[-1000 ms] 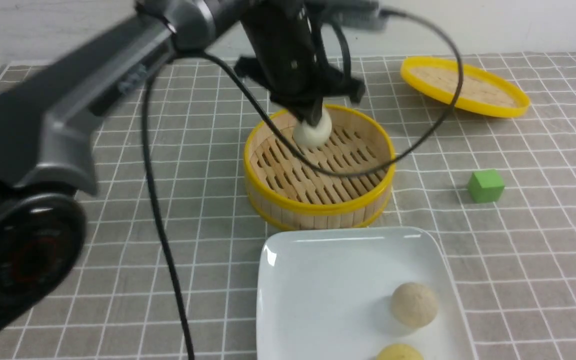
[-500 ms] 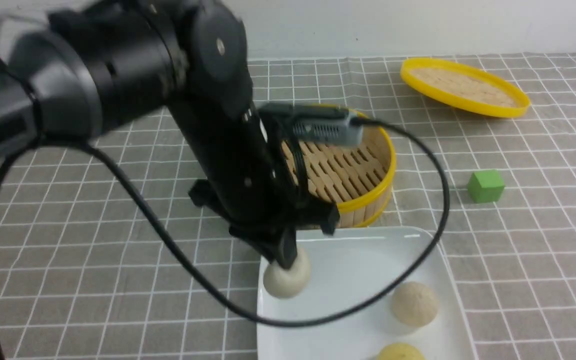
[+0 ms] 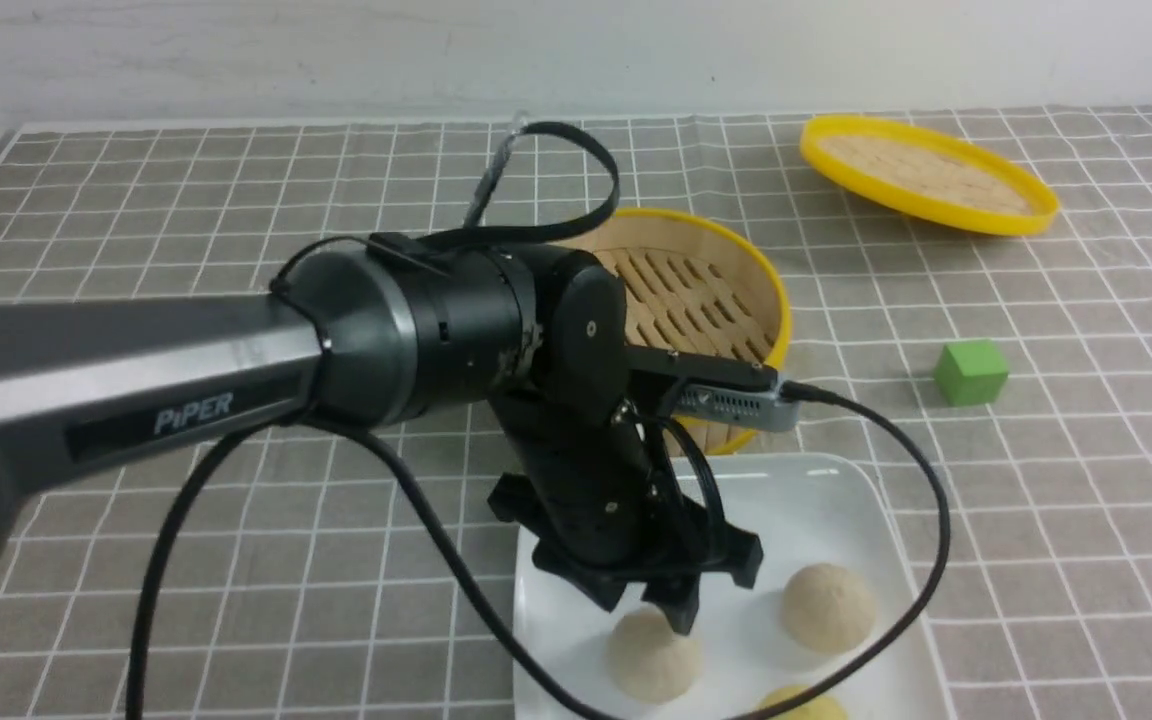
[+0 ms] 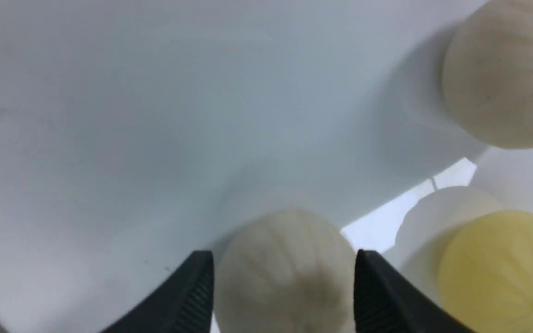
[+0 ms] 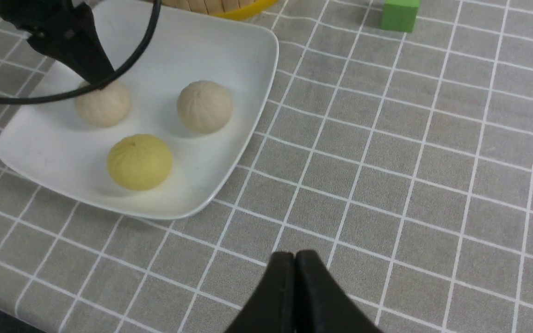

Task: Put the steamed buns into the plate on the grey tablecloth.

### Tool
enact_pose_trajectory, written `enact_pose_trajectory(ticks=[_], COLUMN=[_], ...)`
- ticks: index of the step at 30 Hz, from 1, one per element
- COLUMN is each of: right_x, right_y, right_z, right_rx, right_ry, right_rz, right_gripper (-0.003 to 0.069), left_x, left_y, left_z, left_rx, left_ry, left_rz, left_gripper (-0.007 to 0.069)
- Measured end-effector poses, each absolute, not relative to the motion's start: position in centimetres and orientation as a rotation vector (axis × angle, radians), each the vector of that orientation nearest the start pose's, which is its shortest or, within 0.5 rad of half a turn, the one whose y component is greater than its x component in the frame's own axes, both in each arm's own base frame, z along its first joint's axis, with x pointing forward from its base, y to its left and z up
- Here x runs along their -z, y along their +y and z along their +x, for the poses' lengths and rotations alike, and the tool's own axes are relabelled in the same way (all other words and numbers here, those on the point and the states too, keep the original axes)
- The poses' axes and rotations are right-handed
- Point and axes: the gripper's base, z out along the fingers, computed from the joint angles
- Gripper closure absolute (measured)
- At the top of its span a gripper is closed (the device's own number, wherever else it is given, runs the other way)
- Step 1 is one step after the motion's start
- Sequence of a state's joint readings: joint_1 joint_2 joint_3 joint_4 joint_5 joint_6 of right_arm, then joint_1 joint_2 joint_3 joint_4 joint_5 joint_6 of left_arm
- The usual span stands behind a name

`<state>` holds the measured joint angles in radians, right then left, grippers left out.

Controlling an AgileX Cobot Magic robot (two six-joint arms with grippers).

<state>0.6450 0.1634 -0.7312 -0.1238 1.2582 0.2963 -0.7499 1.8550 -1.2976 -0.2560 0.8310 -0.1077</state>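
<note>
Note that your left hand has changed in the last second: it lifted the off-white dome-shaped steamed bun out of the round yellow-rimmed bamboo steamer basket, carried it toward the table's near edge and has now let go. Its jaws stand spread and released on either side of that bun, which rests on the floor of the large glossy white square plate, toward the plate's left side. The right hand is clenched shut on nothing and hangs above the grey grid-patterned tablecloth, clear of the plate. Steamed buns counted: three, all on the plate and apart from one another. They are the one just set down, the second beige steamed bun and the pale yellow steamed bun, which lies nearest the table's near edge. There is one plate. There is one steamer basket at the table's middle, with no bun on the slats that show past the arm. One flat yellow-rimmed bamboo lid lies by the far right corner, and one small green cube sits toward the right edge. In my judgement the placing is complete, and you need only lift the left hand away without nudging a bun.
</note>
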Motion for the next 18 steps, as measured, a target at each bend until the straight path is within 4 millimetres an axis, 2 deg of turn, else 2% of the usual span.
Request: enact_pose_trajectory(ticks=[2, 5, 6, 7, 8, 10, 11, 13, 15, 18], right_x=[-32.6, -32.4, -32.3, -32.3, -32.0, -31.8, -31.7, -30.6, -29.9, -28.7], right_y=[-2.0, -3.3, -3.4, -3.7, -3.9, -3.6, -3.6, -2.3, -1.3, 0.4], right_z=[-0.8, -2.1, -2.1, -2.4, -2.6, -2.1, -2.1, -0.6, 0.4, 2.0], right_rx=[-0.397, -0.402, -0.401, -0.401, -0.408, -0.414, -0.412, -0.431, -0.465, -0.526], right_ry=[2.136, 2.049, 2.045, 2.025, 1.979, 1.928, 1.933, 1.868, 1.807, 1.709], right_rz=[-0.342, -0.301, -0.296, -0.289, -0.279, -0.279, -0.280, -0.299, -0.312, -0.328], right_gripper=[0.0650, 0.0648, 0.0648, 0.0648, 0.0647, 0.0647, 0.0647, 0.0656, 0.0659, 0.0660], left_x=[-20.8, -23.4, -23.6, -24.7, -26.8, -28.9, -29.2, -31.2, -32.2, -32.8], left_y=[-26.8, -26.7, -26.7, -26.6, -26.2, -25.7, -25.6, -24.9, -24.5, -24.1], left_z=[26.3, 26.4, 26.4, 26.4, 26.3, 26.1, 26.1, 25.6, 25.4, 25.2], left_rx=[0.457, 0.462, 0.466, 0.462, 0.446, 0.432, 0.432, 0.415, 0.402, 0.389], left_ry=[2.849, 2.779, 2.773, 2.742, 2.689, 2.634, 2.625, 2.569, 2.536, 2.520], left_rz=[0.723, 0.745, 0.744, 0.754, 0.775, 0.788, 0.789, 0.797, 0.800, 0.803], left_gripper=[0.0165, 0.0142, 0.0142, 0.0142, 0.0147, 0.0165, 0.0167, 0.0215, 0.0270, 0.0394])
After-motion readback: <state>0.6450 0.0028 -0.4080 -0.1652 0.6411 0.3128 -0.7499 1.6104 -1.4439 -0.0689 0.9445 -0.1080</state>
